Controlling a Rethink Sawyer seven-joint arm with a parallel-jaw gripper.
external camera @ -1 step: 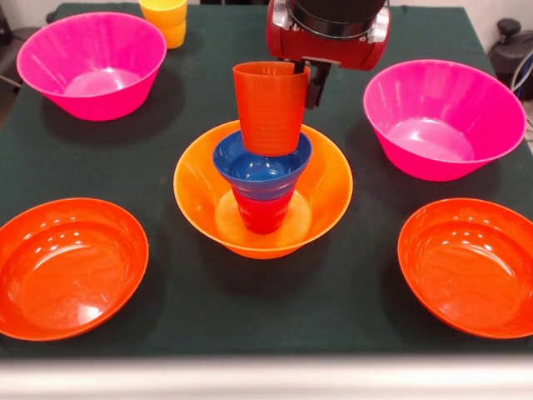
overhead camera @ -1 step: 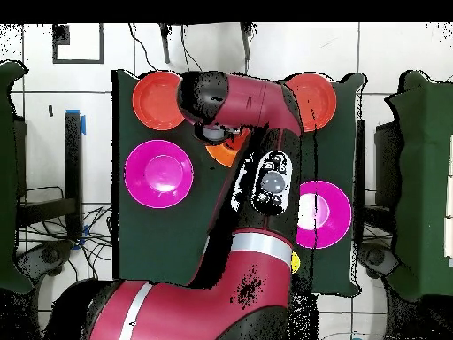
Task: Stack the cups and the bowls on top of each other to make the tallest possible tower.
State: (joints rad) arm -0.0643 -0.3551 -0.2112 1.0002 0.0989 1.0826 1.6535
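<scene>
Tower (external camera @ -1 step: 263, 179): orange bowl, red cup, blue bowl; orange cup (external camera @ -1 step: 269, 107) tilted just above, held by the gripper (external camera @ -1 step: 310, 82).

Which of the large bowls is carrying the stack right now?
The large orange bowl at the table's middle: a red cup and small blue bowl rise from it. Both pink bowls are empty.

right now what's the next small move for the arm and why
Probably lower the held cup into the blue bowl, then let go. The glossy orange plastic cup is held just over the small blue bowl, on the red cup in the large orange bowl. The hand hangs close behind it, so a sideways move might topple the stack.
</scene>
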